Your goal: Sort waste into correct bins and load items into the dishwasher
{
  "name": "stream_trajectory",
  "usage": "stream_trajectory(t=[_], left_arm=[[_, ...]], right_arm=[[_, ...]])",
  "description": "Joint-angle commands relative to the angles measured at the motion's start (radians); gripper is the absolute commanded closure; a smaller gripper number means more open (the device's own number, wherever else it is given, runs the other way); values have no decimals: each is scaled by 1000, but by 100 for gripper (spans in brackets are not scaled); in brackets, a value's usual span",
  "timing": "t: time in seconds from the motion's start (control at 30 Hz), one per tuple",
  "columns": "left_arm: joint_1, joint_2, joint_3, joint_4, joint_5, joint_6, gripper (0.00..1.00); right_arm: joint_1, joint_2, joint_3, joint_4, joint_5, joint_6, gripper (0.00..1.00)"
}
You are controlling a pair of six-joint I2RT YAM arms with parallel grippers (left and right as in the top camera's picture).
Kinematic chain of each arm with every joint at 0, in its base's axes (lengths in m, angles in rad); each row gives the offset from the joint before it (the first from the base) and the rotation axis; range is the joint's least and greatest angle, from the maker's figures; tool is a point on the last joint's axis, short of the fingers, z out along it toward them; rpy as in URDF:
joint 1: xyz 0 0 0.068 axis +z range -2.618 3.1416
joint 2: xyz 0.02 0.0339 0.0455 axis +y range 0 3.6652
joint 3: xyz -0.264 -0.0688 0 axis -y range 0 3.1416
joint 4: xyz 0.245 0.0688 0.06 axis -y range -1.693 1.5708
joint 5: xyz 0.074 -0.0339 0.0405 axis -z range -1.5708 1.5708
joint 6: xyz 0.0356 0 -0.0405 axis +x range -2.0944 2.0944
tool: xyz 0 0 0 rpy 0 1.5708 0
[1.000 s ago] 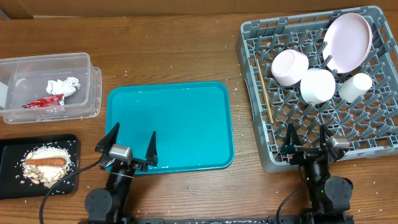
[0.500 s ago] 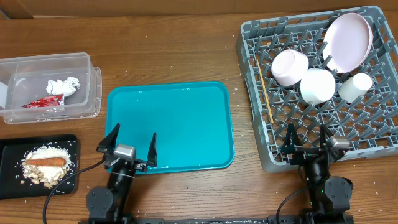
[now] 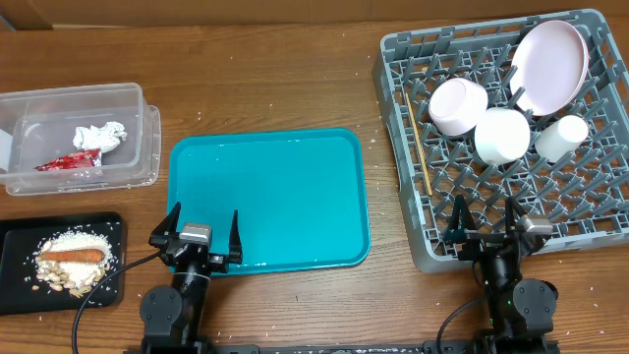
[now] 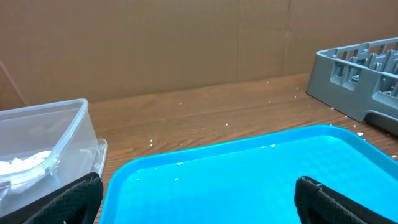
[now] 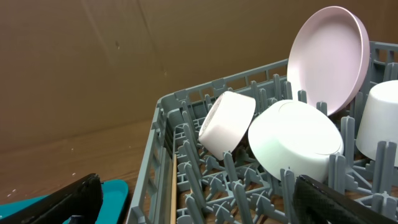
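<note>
My left gripper (image 3: 204, 221) and right gripper (image 3: 483, 211) hang open, empty. Tray (image 3: 275, 187) ahead looks bare; I think sorting is done, so rest.

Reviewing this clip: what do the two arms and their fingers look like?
Both arms are black, with rounded joint housings and a small silver-grey block near the fingers. The left gripper and right gripper each have two slim, tapered black fingers. A black cable trails from the left arm. No markings are legible.
</note>
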Motion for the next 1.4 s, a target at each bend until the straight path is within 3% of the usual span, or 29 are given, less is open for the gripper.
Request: stream_trajectory(t=[0.0, 1.37], left_arm=[[-5, -11, -4, -4, -21, 23, 0], [34, -9, -4, -3, -21, 23, 0]], right_arm=[[-2, -12, -10, 2, 9, -4, 0], [-2, -12, -10, 2, 9, -4, 0]])
